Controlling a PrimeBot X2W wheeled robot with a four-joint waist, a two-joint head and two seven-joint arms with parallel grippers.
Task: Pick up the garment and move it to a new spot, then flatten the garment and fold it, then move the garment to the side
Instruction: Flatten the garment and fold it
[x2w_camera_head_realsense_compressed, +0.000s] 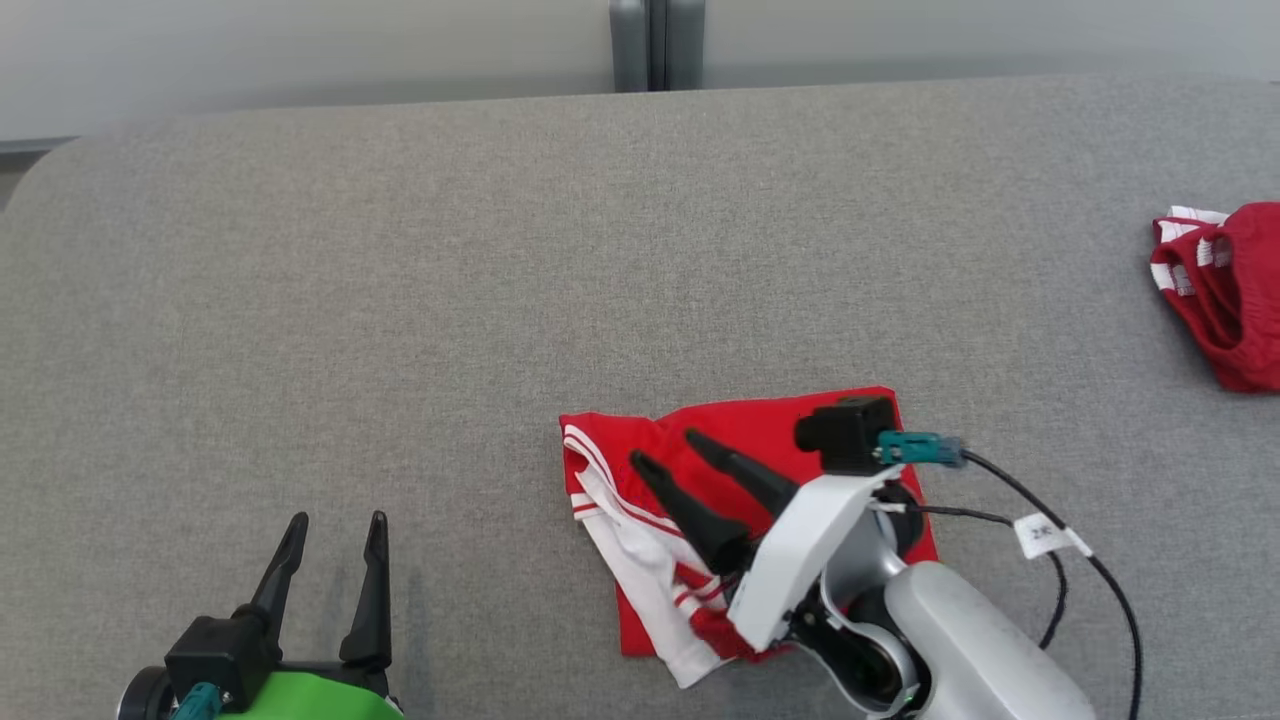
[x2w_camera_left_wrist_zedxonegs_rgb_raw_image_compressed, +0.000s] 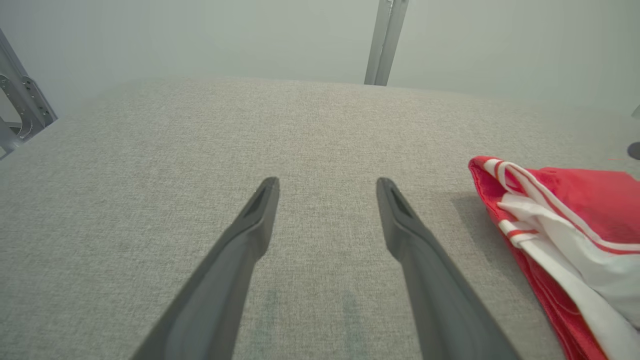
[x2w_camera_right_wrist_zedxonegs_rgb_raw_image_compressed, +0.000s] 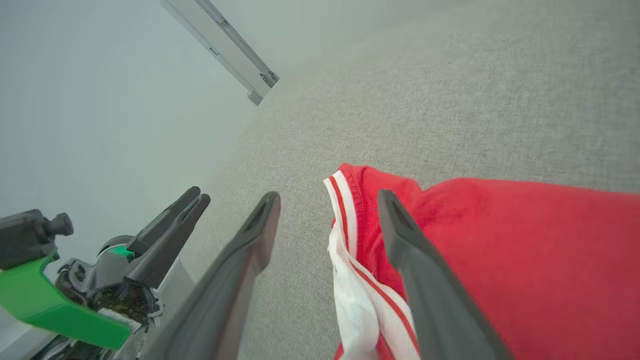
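Head view, garment (x2w_camera_head_realsense_compressed: 760, 418): red with white striped trim, lies in a compact, roughly square fold on the grey table (x2w_camera_head_realsense_compressed: 500, 250), near the front edge and right of centre.
Head view, right pincer (x2w_camera_head_realsense_compressed: 664, 448): over the garment's left half, fingers spread apart, nothing between them.
Head view, left pincer (x2w_camera_head_realsense_compressed: 338, 520): at the lower left, well apart from the garment, wide open and empty.
Head view, second red garment (x2w_camera_head_realsense_compressed: 1230, 290): bunched at the far right edge; to be left alone.
Left wrist view, left pincer (x2w_camera_left_wrist_zedxonegs_rgb_raw_image_compressed: 327, 182): low over bare table, fingers apart; garment (x2w_camera_left_wrist_zedxonegs_rgb_raw_image_compressed: 575, 200) off to its right, with the striped folded edge facing it.
Right wrist view, right pincer (x2w_camera_right_wrist_zedxonegs_rgb_raw_image_compressed: 328, 196): fingers parted over the garment's (x2w_camera_right_wrist_zedxonegs_rgb_raw_image_compressed: 525, 240) striped corner, gripping no cloth; left pincer (x2w_camera_right_wrist_zedxonegs_rgb_raw_image_compressed: 197, 195) at the lower left.
Step in hand, judged: fold looks unfinished; straightening the white cloth and striped edge, then the shift to the side, remain.
Method, advised: lift the right pincer straight clear so no layer catches. Then straighten the white cloth and striped edge, take all layers together at one edge, close firmly, and slide or carry the stack low and slowly so it stays square.
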